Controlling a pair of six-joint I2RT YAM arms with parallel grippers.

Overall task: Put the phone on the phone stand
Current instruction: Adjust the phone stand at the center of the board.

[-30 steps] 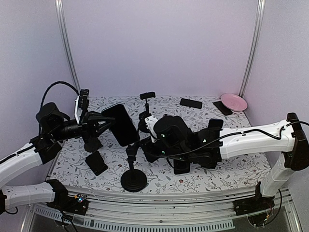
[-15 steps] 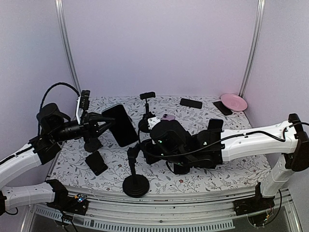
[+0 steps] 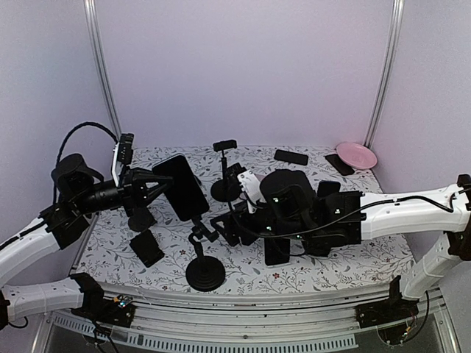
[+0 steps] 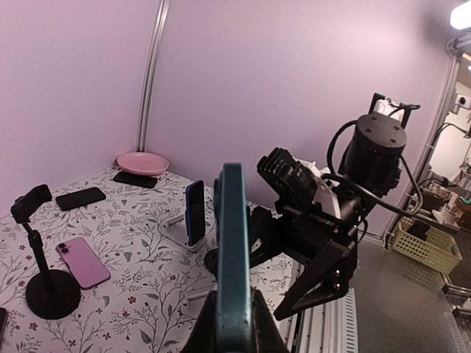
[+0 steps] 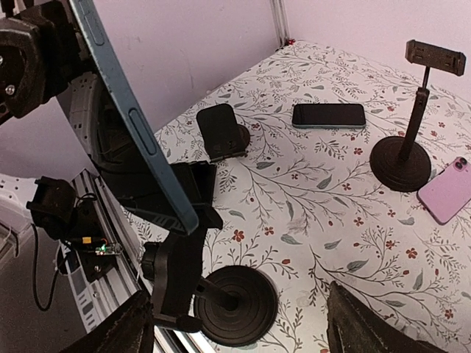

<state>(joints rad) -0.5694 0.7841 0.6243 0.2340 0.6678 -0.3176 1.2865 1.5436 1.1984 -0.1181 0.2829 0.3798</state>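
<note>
The phone stand is at the near edge of the bench, with its round base down, stem upright and clamp head on top. The right arm reaches in low from the right, forearm stretched across the bench. Its pincer is just beside the stand's head, with the fingers spread wide apart and gripping nothing.

Just above the head, clear of the bench, hangs the phone. It is clamped by one long edge in the left pincer, whose arm comes in from the left with the forearm raised and nearly level. The phone's long axis runs steeply — lower end down by the clamp head, upper end tipped up and away — and its dark face is turned toward the top camera. Whether the lower end touches the head I cannot tell.

Farther back are a second stand, a black phone lying flat, and a pink plate.
</note>
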